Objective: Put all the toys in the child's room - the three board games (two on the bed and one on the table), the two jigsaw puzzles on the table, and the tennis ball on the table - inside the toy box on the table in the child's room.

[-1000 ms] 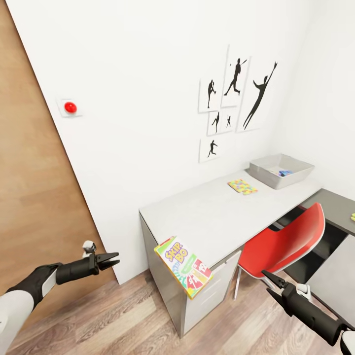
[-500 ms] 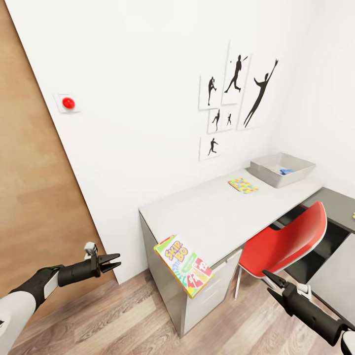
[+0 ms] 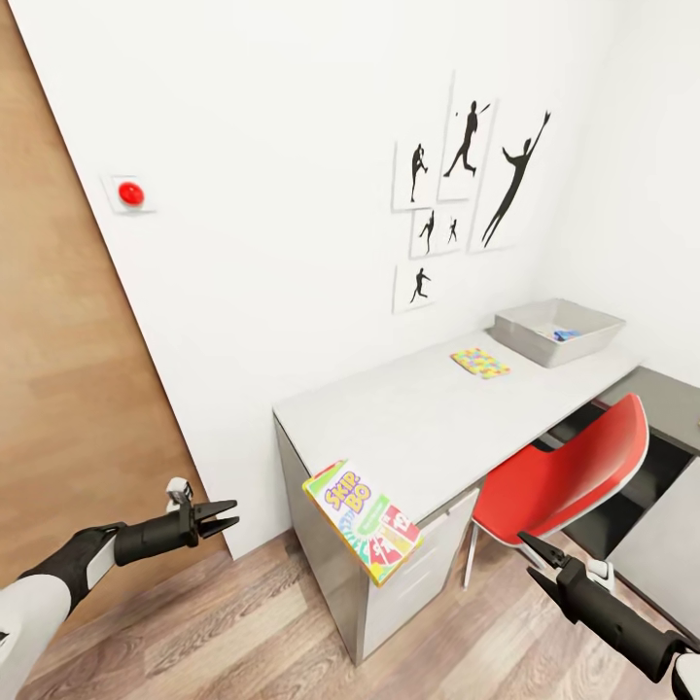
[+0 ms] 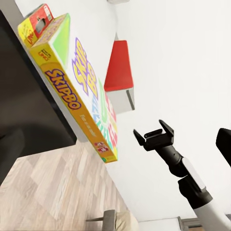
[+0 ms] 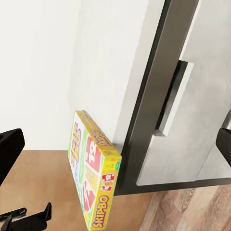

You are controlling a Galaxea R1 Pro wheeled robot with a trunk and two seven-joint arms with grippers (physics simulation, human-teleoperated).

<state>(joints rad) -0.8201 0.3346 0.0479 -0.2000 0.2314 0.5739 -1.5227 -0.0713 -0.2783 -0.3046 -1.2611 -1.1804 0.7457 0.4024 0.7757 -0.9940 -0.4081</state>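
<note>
The SKIP-BO board game (image 3: 362,520) tilts over the near front corner of the pale table (image 3: 418,418), less than half of it past the edge. It also shows as the SKIP-BO box (image 4: 79,82) and the SKIP-BO box (image 5: 94,168). One multicolour jigsaw puzzle (image 3: 479,363) lies flat farther along the table. Behind it stands the grey toy box (image 3: 525,335), with a small blue item (image 3: 564,334) inside. My left gripper (image 3: 219,515) hangs open to the left of the table, over the floor. My right gripper (image 3: 537,554) is open, low, in front of the chair.
A red chair (image 3: 564,476) is tucked under the table's middle. White drawers (image 5: 183,120) sit below the near end. A dark grey cabinet (image 3: 671,403) adjoins on the right. A wooden door (image 3: 58,369) and a red wall button (image 3: 129,193) are at the left.
The whole picture has shifted slightly, so the camera moved. Both grippers and the SKIP-BO box keep their places and states.
</note>
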